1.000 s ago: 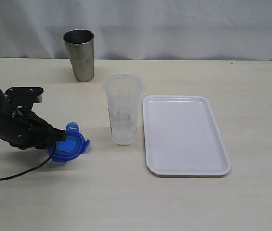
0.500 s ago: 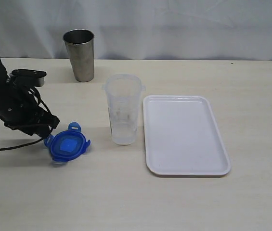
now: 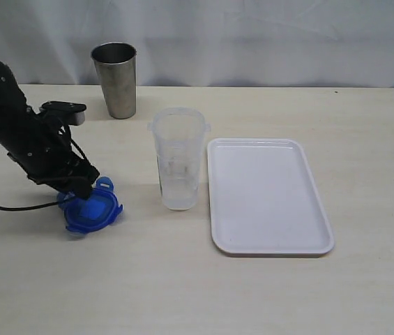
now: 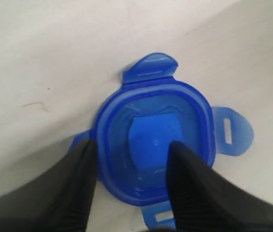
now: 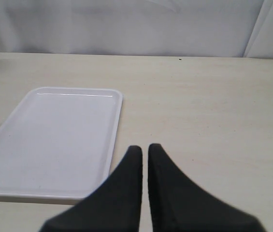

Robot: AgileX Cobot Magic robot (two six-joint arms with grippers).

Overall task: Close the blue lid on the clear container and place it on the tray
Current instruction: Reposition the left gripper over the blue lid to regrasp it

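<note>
Straddling one side of the blue lid (image 4: 153, 121), the left gripper (image 4: 132, 150) is seen with its jaws apart. One finger is set just outside the lid's rim and the other over its inner face. Whether either finger presses on the lid cannot be told. The lid is laid on the table (image 3: 183, 293) directly under the fingertips, hollow side up, with its snap flaps spread outward.

Faint marks are noted on the wall of the clear container (image 3: 178, 159), too small to be read.

The container is stood upright and uncovered, well apart from the left gripper. The tray (image 3: 266, 199) is laid flat just beside it on the far side, so the container is placed between the left gripper and the tray. A steel cup (image 3: 115, 80) is stood beyond the left arm, near the white backdrop. A black cable (image 3: 8, 206) is trailed from that arm across the table.

The right gripper (image 5: 145, 151) is held with its fingers brought together on themselves. The tray's rim is seen just past their tips.
</note>
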